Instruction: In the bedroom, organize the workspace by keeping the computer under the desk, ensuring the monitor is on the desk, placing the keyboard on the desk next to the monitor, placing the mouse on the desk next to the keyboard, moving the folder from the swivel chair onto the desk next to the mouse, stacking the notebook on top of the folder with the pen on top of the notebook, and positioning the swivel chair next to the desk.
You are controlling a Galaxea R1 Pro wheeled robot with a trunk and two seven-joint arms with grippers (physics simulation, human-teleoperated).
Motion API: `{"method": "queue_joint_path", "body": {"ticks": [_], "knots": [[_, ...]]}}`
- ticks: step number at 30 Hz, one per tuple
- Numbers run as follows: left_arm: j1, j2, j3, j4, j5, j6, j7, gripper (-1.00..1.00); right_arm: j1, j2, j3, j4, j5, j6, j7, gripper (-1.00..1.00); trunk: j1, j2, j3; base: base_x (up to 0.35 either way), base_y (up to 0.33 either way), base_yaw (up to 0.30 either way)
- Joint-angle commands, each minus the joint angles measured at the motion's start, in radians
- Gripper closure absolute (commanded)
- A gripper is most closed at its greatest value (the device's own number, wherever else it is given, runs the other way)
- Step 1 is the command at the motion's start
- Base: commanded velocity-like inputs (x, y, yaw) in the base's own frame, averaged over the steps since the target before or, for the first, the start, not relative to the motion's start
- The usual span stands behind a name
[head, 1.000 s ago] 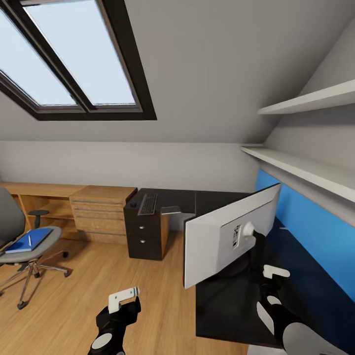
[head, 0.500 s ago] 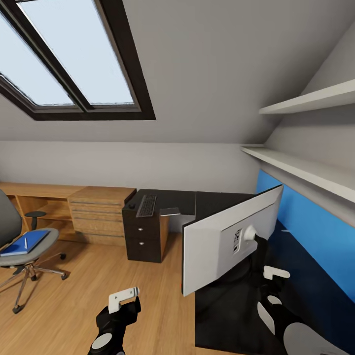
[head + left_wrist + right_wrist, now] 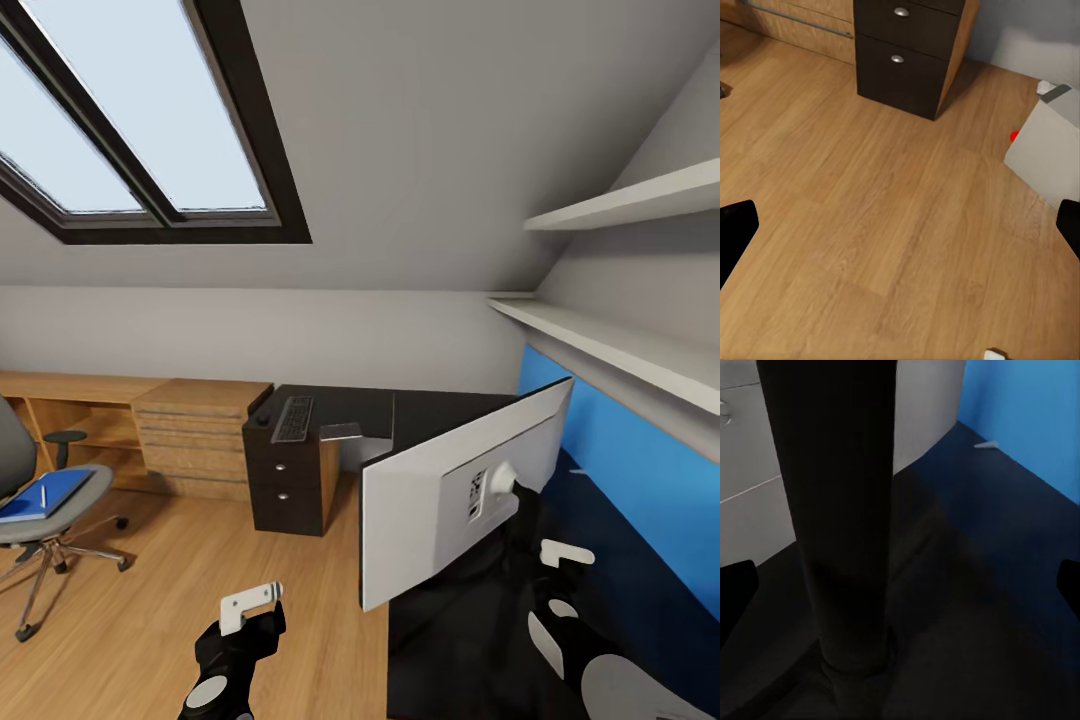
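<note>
Head view: monitor (image 3: 455,490) stands on the desk (image 3: 430,640), white back toward the camera; keyboard (image 3: 293,418) lies on the far wing; folder (image 3: 45,493) with pen (image 3: 43,496) rests on the swivel chair (image 3: 40,500), well apart. Left wrist view adds the computer (image 3: 1050,150) on the floor, left gripper (image 3: 900,229) spread wide. Right wrist view shows the monitor's black post near the right gripper (image 3: 900,585), fingers wide, gripping nothing.

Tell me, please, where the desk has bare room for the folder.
The desk looks bare between the keyboard and the monitor, and along the blue wall panel. It is crowded around the monitor's stand, near the right gripper.
</note>
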Motion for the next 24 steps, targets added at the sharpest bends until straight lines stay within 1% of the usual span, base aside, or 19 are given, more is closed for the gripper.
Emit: {"method": "queue_joint_path", "body": {"ticks": [1, 13, 20, 24], "knots": [[-0.001, 0.0, -0.001, -0.002, 0.007, 0.002, 0.007, -1.0, -0.001, 0.0, -0.001, 0.001, 0.0, -0.004, -0.001, -1.0, 0.0, -0.001, -0.002, 0.033, -0.031, 0.0], [-0.001, 0.0, -0.001, -0.002, 0.008, 0.002, 0.007, -1.0, -0.001, 0.0, -0.001, 0.002, 0.0, -0.004, -0.001, -1.0, 0.0, -0.001, -0.002, 0.011, -0.005, 0.0], [-0.001, 0.0, -0.001, -0.002, 0.008, 0.002, 0.007, -1.0, -0.001, 0.0, -0.001, 0.002, 0.0, -0.004, -0.001, -1.0, 0.0, -0.001, -0.002, 0.109, 0.116, 0.0], [-0.001, 0.0, -0.001, -0.002, 0.008, 0.003, 0.007, -1.0, -0.001, 0.0, -0.001, 0.002, 0.0, -0.004, -0.001, -1.0, 0.0, -0.001, -0.002, 0.035, 0.037, 0.0]]}}
